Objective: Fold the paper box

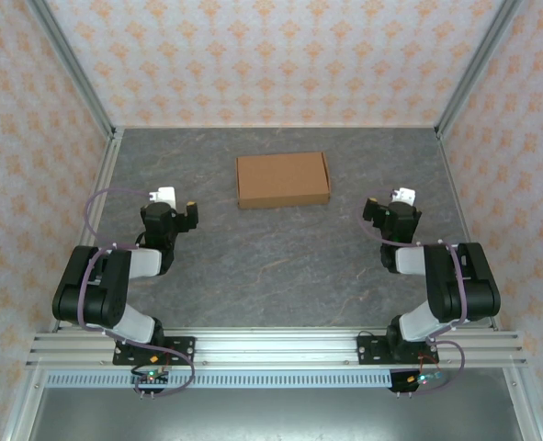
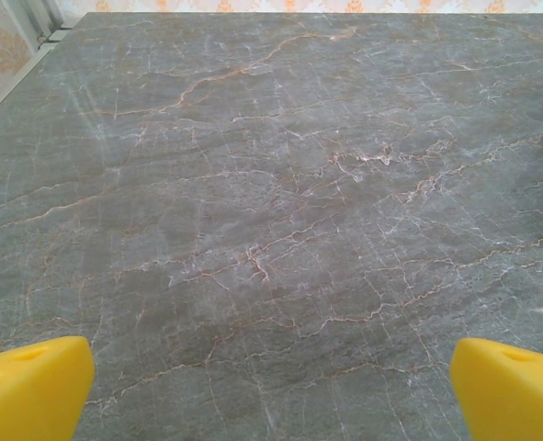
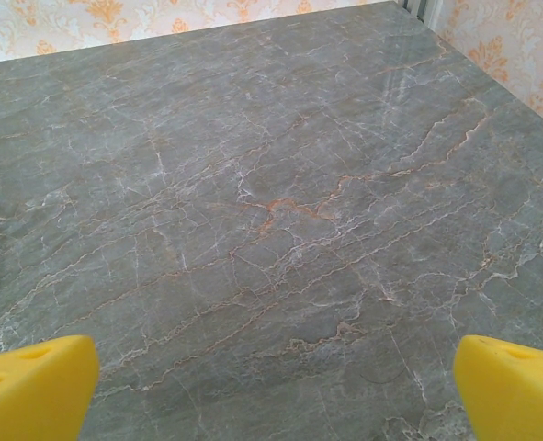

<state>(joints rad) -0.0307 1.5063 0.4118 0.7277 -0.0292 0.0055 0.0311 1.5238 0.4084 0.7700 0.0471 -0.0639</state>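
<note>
The paper box [image 1: 283, 180] sits near the tabletop's [image 1: 280, 266] far edge and looks fully folded. The left end effector [image 2: 271, 400] and right end effector [image 3: 271, 395] are spread and empty.

this looks to me like a robotics lab cell: the grey marble-look counter [image 1: 280, 266] is boxed in by wallpaper panels [image 1: 280, 55] with an orange pattern, framed by bare aluminium posts [image 1: 73, 66], and my left arm [image 1: 101, 289] and right arm [image 1: 455, 285] are bolted to a slotted aluminium rail [image 1: 271, 345] at the near edge.
</note>
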